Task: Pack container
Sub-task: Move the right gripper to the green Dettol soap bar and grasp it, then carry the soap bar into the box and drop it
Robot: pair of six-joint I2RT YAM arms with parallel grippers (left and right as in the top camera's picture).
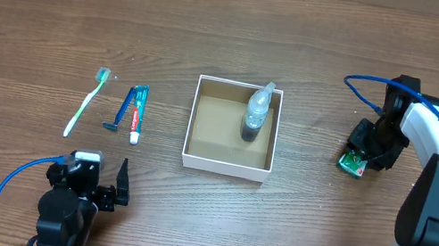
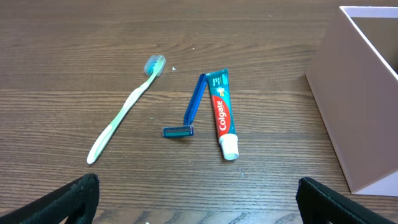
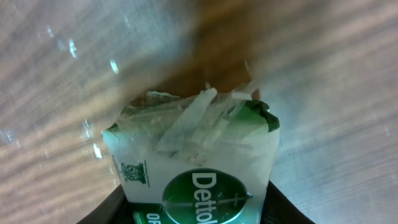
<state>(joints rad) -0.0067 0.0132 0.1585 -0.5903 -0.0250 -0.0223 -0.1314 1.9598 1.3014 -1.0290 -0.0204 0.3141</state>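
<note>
The container (image 1: 225, 167) is a square white-walled box with a brown inside at the table's middle. Its wall shows at the right of the left wrist view (image 2: 360, 106). A clear bottle (image 1: 256, 111) lies inside it by the right wall. My right gripper (image 1: 366, 153) is to the right of the box, low at the table. It is shut on a green and white Dettol soap packet (image 1: 351, 162), which fills the right wrist view (image 3: 193, 155) between the fingers (image 3: 196, 208). My left gripper (image 1: 91, 184) is open and empty at the front left, as the left wrist view (image 2: 199, 205) also shows.
Left of the box lie a green toothbrush (image 1: 85, 104), a blue razor (image 1: 122, 110) and a Colgate toothpaste tube (image 1: 138, 114). The same three show in the left wrist view: toothbrush (image 2: 124, 115), razor (image 2: 191, 109), tube (image 2: 222, 112).
</note>
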